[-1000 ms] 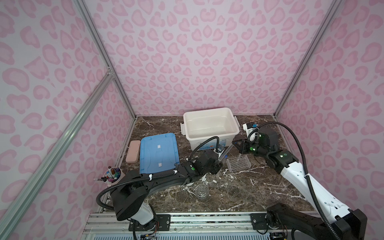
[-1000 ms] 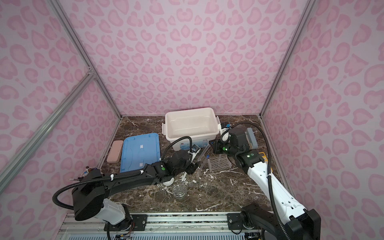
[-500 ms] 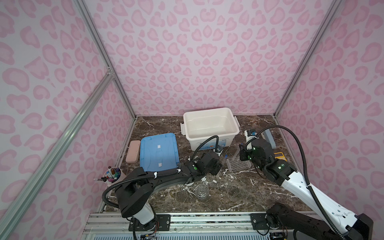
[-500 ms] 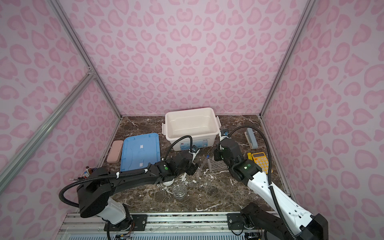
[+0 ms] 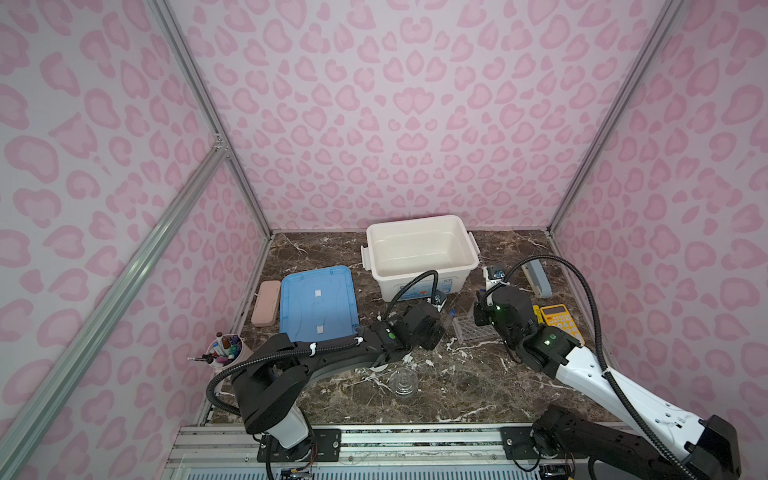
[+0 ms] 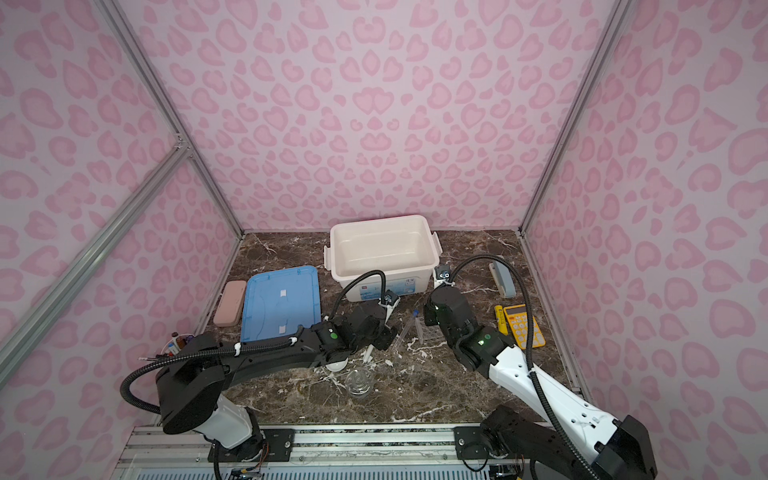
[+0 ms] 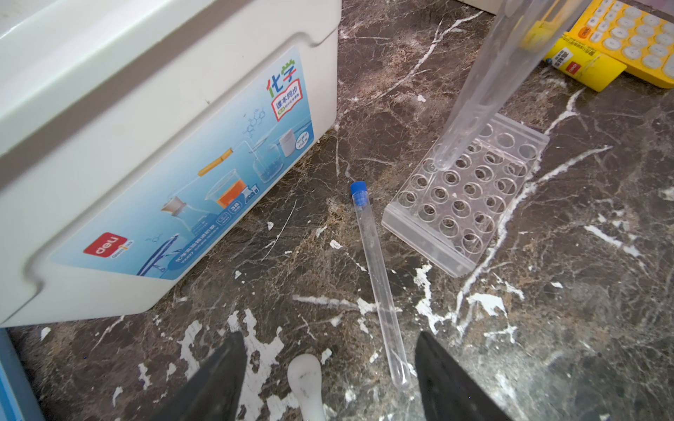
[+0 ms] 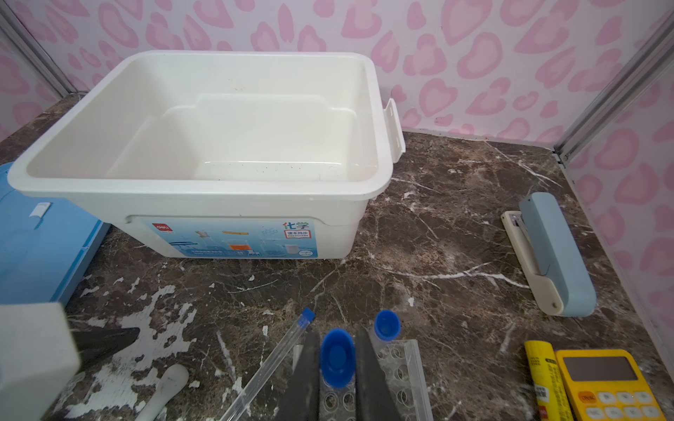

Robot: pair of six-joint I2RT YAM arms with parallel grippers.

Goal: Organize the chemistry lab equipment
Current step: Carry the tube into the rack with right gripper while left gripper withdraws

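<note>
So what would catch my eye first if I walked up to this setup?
The pink heart-spotted walls around the dark marble table, then the big open white box at its back with its blue lid lying flat beside it. In front, the right hand pinches a blue-capped tube tip-down over the clear rack, while another tube lies loose on the marble before the open left hand.

The bench (image 7: 547,291) looks like polished dark marble, white-veined, with rough chipped patches. The bin (image 8: 204,204) is smooth, faintly glossy white plastic with a shiny printed label (image 7: 189,171). The rack (image 7: 470,189) and each test tube (image 7: 376,269) are clear and glossy; the pestle (image 7: 304,379) looks matt white ceramic.
</note>
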